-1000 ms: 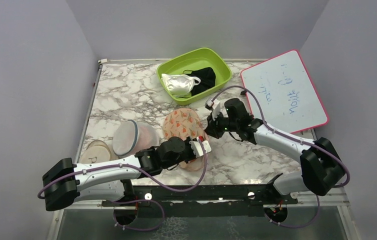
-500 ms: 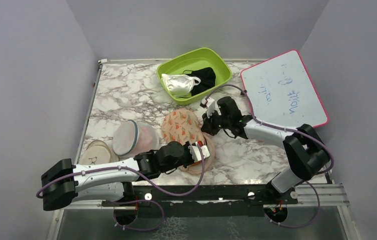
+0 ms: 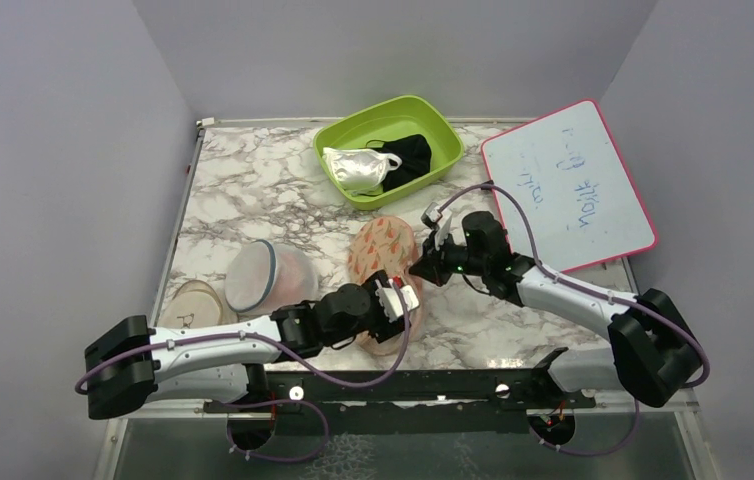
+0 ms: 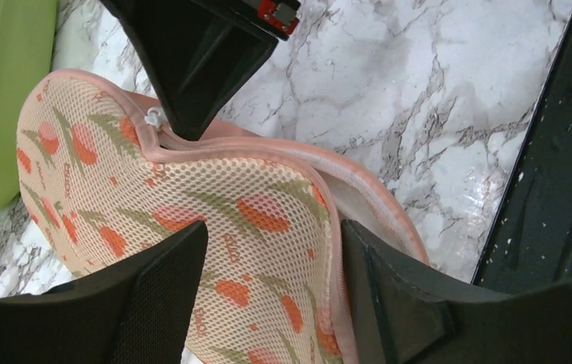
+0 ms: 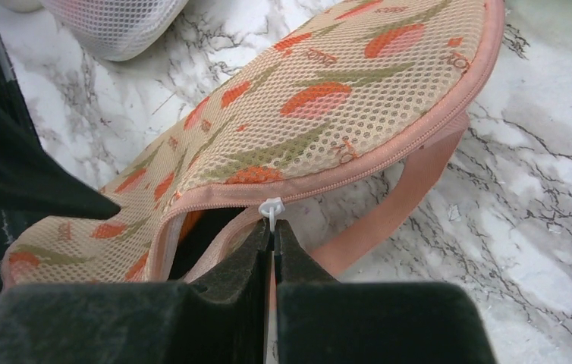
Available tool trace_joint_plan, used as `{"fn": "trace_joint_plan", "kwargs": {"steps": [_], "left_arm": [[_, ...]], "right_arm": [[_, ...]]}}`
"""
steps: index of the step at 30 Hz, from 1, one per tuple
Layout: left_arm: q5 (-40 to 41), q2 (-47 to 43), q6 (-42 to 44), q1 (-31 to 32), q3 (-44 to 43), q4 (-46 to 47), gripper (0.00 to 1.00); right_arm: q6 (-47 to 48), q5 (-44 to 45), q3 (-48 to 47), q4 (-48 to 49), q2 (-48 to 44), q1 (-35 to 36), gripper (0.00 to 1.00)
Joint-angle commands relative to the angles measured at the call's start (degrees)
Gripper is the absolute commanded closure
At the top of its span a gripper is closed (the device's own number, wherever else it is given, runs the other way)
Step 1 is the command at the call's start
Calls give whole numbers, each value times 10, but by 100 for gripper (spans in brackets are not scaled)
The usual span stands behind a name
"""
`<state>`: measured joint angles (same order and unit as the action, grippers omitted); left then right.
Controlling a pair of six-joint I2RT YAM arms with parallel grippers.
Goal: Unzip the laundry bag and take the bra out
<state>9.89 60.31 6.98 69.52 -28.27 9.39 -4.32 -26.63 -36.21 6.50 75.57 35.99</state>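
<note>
A white and grey marbled bench [image 3: 253, 190] is filling the floor of a plain grey booth. A lime-green plastic tub [image 3: 440, 128] is sitting near the far edge, holding a shiny white garment [image 3: 355, 168] on its left and a plain black cloth [image 3: 415, 152] touching it on the right. A pink-framed whiteboard [image 3: 568, 185] with faint blue scribbles is lying tilted at the right side. Toward the left, a round whitish mesh dome [image 3: 265, 275] with a blue rim is resting just beside a flat tan disc [image 3: 193, 303]. A black rail [image 3: 433, 385] is running along the near edge.
</note>
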Motion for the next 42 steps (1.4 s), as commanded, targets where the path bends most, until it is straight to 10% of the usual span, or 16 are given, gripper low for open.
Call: {"fn": "trace_joint_plan", "kwargs": {"steps": [1,15,24,35,42], "left_arm": [[34,1,-28,3,-34,1,36],[203,76,-203,-21,-141,-99,22],[142,94,-246,-87,-138,-71,46],[57,121,-230,-101,-141,-63,39],[59,146,-202,-104,-155,-84,67]], "right_arm": [[-19,-28,8,23,-27,-1,99],[-3,-24,1,-3,-29,0,99],[2,-26,0,-13,-35,0,99],[6,-32,-12,-20,-26,1,99],[12,-24,-21,-31,-25,2,99]]}}
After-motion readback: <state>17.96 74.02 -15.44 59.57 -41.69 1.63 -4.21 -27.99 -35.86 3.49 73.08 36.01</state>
